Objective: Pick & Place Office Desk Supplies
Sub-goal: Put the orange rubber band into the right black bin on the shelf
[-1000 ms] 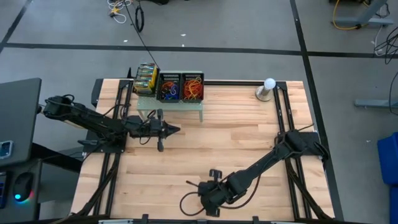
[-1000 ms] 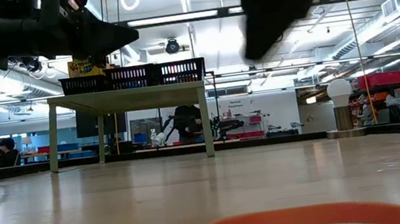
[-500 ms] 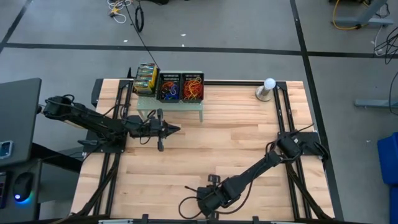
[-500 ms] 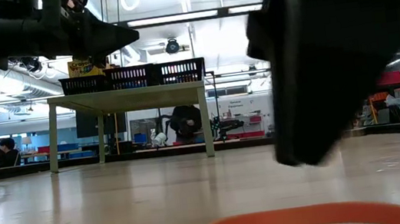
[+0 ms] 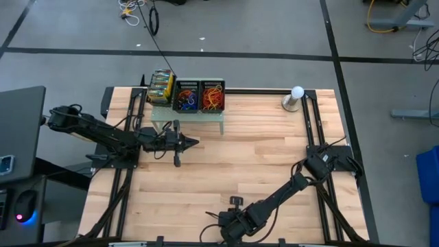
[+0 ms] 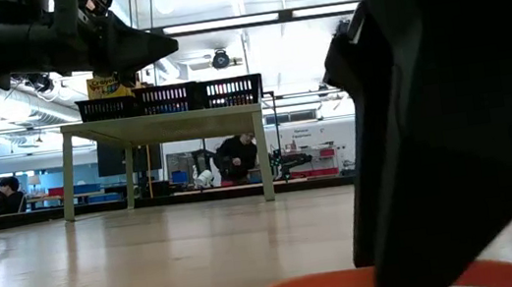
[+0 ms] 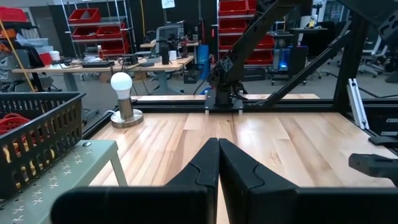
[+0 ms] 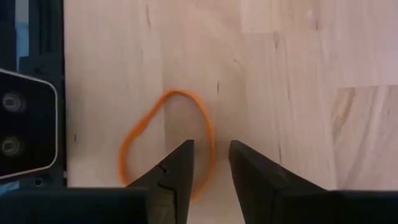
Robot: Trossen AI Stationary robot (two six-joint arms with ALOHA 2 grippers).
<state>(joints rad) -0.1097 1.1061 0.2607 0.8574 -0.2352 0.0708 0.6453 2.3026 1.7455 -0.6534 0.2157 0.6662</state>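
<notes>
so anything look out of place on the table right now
One thing: a lone orange rubber band lies loose on the bare wood at the table's near edge, far from the mesh trays on the pale-green shelf. The right gripper hangs open just above it. Nothing looks spilled or damaged.

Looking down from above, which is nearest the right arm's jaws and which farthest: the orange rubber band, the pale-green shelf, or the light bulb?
1. Orange rubber band: lying on the table right under the right gripper, at the near edge.
2. Pale-green shelf: far side, toward the left.
3. Light bulb: far right corner, slightly farther than the shelf.
</notes>
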